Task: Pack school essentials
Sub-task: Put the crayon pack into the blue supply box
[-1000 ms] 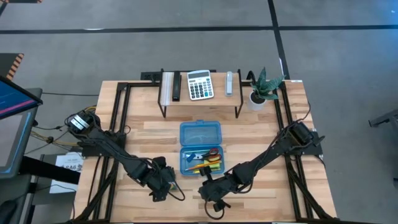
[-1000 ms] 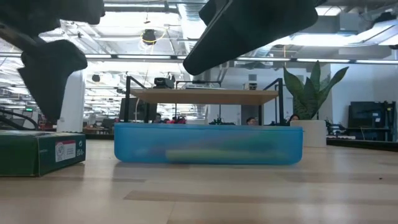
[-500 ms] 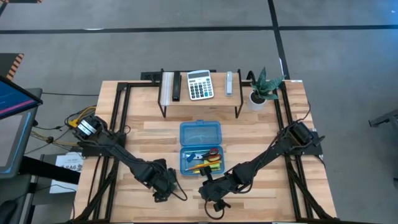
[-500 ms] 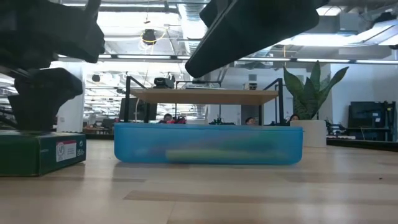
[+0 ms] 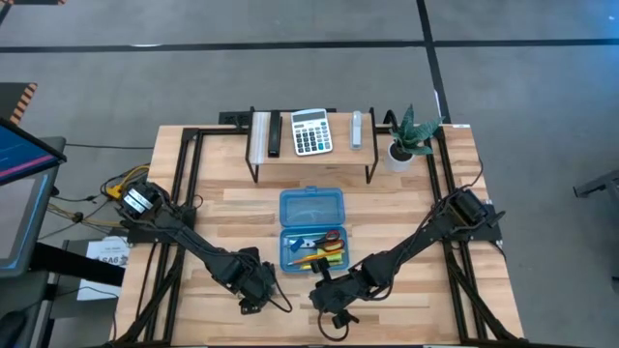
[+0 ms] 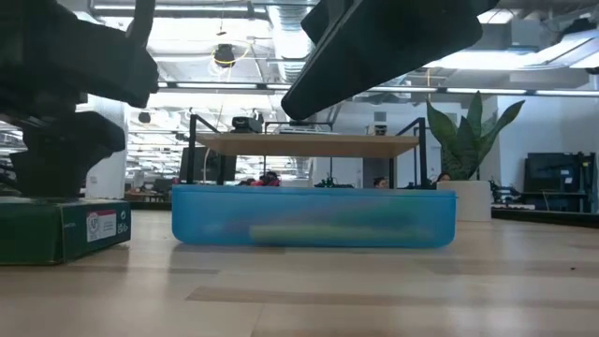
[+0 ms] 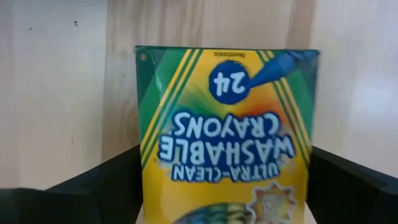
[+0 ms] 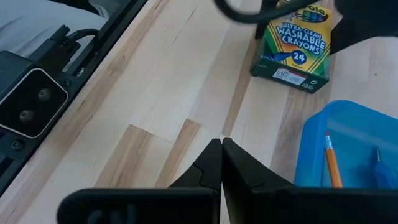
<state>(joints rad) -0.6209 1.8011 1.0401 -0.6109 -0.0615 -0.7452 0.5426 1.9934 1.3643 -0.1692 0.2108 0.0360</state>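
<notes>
Here the left gripper (image 5: pixel 253 290) stands directly over the crayon box (image 7: pixel 227 134), fingers (image 7: pixel 106 186) spread wide on either side of it, the box flat on the wooden table (image 5: pixel 222 208) near its front edge. Just beside it lies the blue case (image 5: pixel 311 230), open; the right gripper (image 8: pixel 221 163) — fingers pressed together, holding nothing — hovers over bare wood in front of the case.

On the pale wooden slatted table (image 5: pixel 406 198), an open blue translucent plastic case (image 5: pixel 312 228) holds orange pencils (image 5: pixel 311 259) and red-handled scissors (image 5: pixel 327 238). A grey calculator (image 5: pixel 310 131) sits on the raised shelf beside a small potted plant (image 5: pixel 410 135). Both dark arms reach toward the near edge.
</notes>
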